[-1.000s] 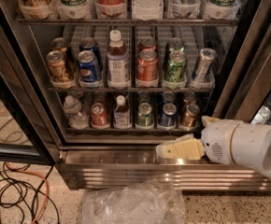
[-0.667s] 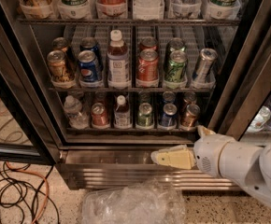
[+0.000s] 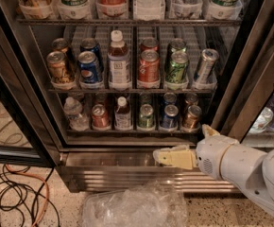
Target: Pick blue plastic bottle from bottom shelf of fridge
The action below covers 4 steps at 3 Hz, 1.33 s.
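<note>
The white arm (image 3: 250, 171) comes in from the lower right corner of the frame and slants up and left to a rounded wrist. From the wrist the pale yellow gripper (image 3: 173, 156) reaches out almost level toward the left. It sits in front of the fridge's ribbed steel base (image 3: 104, 171), just under the bottom shelf (image 3: 127, 132) and below the green can (image 3: 146, 116) and the blue can (image 3: 169, 116). Whether the gripper is open or closed cannot be told from this angle, and it holds nothing that can be seen.

The blue plastic bottle (image 3: 123, 113) stands on the bottom shelf, a little left of the frame's centre, up and to the left of the gripper and apart from it. It is upright, its long axis vertical, with the white cap on top and the pale label facing the camera. A red can (image 3: 100, 116) stands just beside it on the left, and the green can on the right. Further left a clear water bottle (image 3: 73, 113) leans slightly. Directly above, on the next rack, stands a larger white-capped bottle (image 3: 119, 60). Crumpled clear plastic (image 3: 134, 206) lies on the floor at bottom centre.
</note>
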Motion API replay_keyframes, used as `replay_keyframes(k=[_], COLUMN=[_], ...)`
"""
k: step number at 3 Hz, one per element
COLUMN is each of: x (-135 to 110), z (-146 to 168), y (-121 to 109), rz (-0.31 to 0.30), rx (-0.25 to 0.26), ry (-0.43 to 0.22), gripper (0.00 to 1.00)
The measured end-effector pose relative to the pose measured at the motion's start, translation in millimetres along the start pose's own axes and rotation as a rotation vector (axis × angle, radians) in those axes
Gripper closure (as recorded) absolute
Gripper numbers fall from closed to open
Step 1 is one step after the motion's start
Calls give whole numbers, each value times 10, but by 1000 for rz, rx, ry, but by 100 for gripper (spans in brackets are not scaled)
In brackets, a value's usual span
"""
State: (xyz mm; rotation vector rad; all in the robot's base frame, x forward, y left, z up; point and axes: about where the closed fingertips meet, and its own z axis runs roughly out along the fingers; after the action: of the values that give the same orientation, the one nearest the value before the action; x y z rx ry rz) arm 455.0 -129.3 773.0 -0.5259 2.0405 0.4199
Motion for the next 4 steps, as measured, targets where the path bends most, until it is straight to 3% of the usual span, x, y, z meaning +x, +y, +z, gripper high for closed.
replay_keyframes(k=[1, 2, 3, 4], x=[8, -78, -93, -54], z=[113, 383, 689, 731], y=[-11, -43, 38, 56], rz=[-12, -18, 36, 46], rx=[14, 10, -83, -97], ry=[-46, -155, -204, -202], gripper=[0, 0, 0, 0])
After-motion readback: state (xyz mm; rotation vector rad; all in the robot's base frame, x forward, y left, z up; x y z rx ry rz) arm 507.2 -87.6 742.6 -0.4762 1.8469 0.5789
